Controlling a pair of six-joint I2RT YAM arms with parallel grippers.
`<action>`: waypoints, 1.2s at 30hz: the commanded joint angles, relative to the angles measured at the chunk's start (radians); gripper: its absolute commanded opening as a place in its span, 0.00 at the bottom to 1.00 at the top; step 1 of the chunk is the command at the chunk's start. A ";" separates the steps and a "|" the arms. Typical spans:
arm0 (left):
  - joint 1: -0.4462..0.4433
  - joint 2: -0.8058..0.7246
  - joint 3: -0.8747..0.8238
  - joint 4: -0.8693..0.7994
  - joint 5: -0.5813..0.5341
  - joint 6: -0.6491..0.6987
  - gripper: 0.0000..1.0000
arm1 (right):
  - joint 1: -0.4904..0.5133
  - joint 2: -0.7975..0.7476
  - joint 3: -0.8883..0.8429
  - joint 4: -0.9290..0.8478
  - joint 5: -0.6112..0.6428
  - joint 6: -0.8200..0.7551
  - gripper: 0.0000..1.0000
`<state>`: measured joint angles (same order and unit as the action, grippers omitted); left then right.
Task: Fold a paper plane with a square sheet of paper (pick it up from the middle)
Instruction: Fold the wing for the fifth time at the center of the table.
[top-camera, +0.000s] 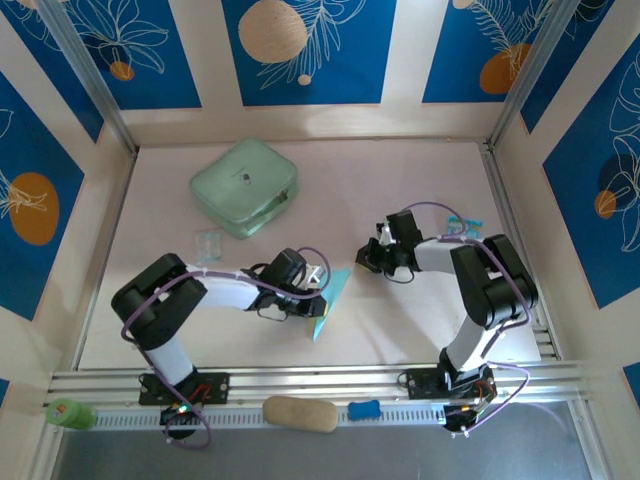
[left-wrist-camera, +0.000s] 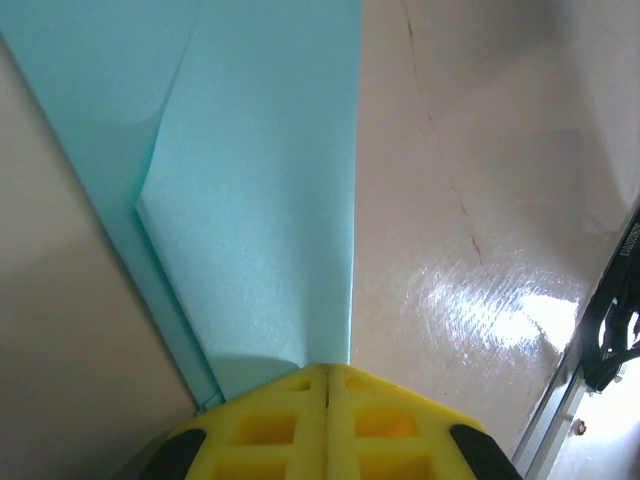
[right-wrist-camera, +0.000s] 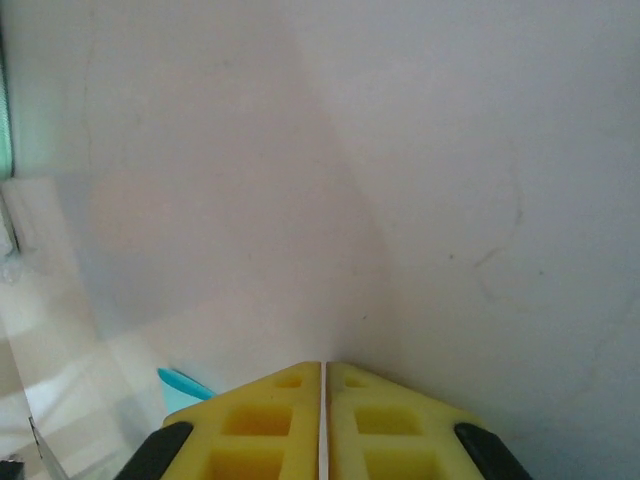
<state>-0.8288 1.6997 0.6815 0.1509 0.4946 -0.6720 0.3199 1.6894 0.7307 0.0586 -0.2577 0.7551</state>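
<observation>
From above, the paper plane (top-camera: 330, 298), a half-folded, pointed wedge of light cyan-blue sheet, lies on the pale bench (top-camera: 420, 180) nearer the arm bases than the mint-green case (top-camera: 245, 186) and off to that case's right. The left tool (top-camera: 316, 290) sits at the wedge's edge on the case's side. The right tool (top-camera: 368, 258) hangs further right of the case, apart from the paper. The case is a rounded, padded-looking square, and a small clear packet (top-camera: 208, 243) lies just in front of it. In the left wrist view the yellow pads (left-wrist-camera: 290, 420) meet along a closed seam right at the foot of a sharp straight crease. The paper here is thin and matte, with overlapped layers and one loose flap bowing up. Whether a layer is nipped between the pads I cannot tell. In the right wrist view that tool's pads (right-wrist-camera: 385, 420) are likewise drawn together on nothing, over smooth, faintly scuffed bench, with the case's green edge at far left. As I judge it, the risk is slippage: the bench looks glossy and only one tool bears on the sheet, so a push along the crease could skid it, skew the fold or crumple the springy flap.
</observation>
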 joint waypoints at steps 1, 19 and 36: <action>0.000 0.028 -0.061 -0.150 -0.038 0.010 0.00 | 0.022 -0.106 -0.019 0.001 -0.008 0.004 0.10; 0.000 -0.043 -0.025 -0.167 -0.042 0.016 0.00 | 0.318 -0.049 -0.082 -0.010 0.057 0.118 0.07; -0.003 -0.121 -0.103 -0.124 0.022 -0.032 0.02 | 0.303 -0.065 -0.114 -0.003 0.088 0.176 0.06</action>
<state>-0.8295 1.5486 0.6083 0.0463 0.5232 -0.6903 0.6300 1.6390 0.6388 0.1112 -0.2077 0.9257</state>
